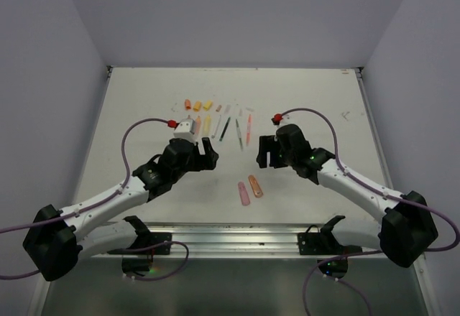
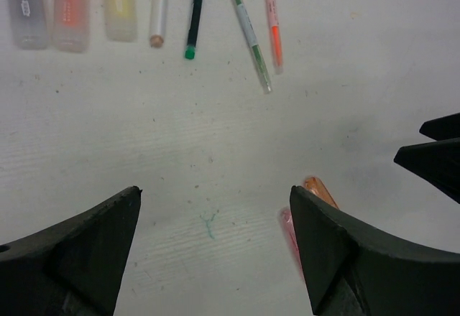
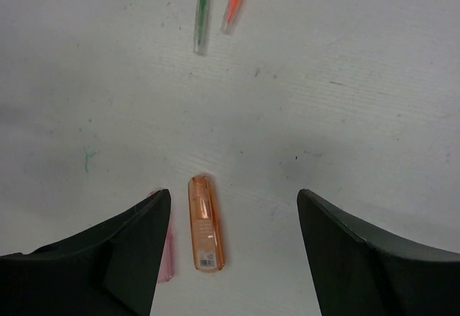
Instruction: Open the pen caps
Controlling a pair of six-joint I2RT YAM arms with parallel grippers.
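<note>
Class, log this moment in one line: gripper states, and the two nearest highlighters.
left gripper: open, empty | right gripper: open, empty | orange highlighter, pink highlighter: side by side on table

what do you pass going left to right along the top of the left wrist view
greyish marker → orange highlighter → yellow highlighter → white pen → dark green pen → light green pen → thin orange pen

Reaching forward with both arms, pointing left gripper (image 1: 209, 150) and right gripper (image 1: 264, 154) tips-inward toward each other, jaws spread wide, gripping nothing.
</note>
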